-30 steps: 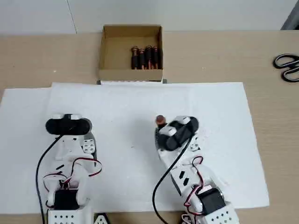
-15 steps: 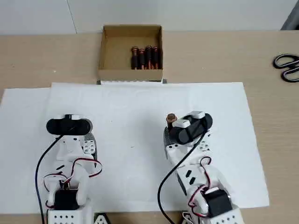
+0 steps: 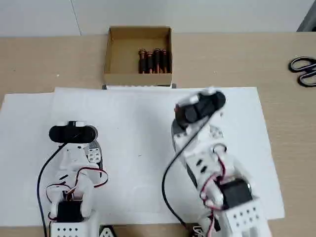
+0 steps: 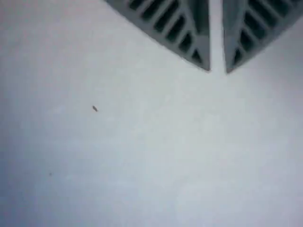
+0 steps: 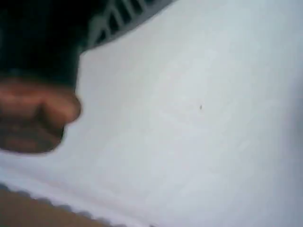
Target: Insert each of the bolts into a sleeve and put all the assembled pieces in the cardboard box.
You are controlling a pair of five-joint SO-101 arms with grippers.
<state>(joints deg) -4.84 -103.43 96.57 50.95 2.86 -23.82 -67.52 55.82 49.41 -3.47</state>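
My right gripper (image 3: pixel 181 114), apparently pinching copper bolt in black sleeve (image 5: pixel 35 116), advanced toward brown cardboard box (image 3: pixel 138 79); drop-off next. Left gripper (image 4: pixel 217 66) pressed together.

No writing, label, brand, number or sign can be read anywhere, neither on the cardboard box (image 3: pixel 138 79), nor on the white paper sheet (image 3: pixel 133 116), nor on the scissors (image 3: pixel 303 70) lying on the table (image 3: pixel 49 59)

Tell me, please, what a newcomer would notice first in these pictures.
Four assembled pieces lie side by side in the cardboard box beyond the white paper. The right arm stretches toward it over the paper, a copper bolt in a black sleeve in its grip.
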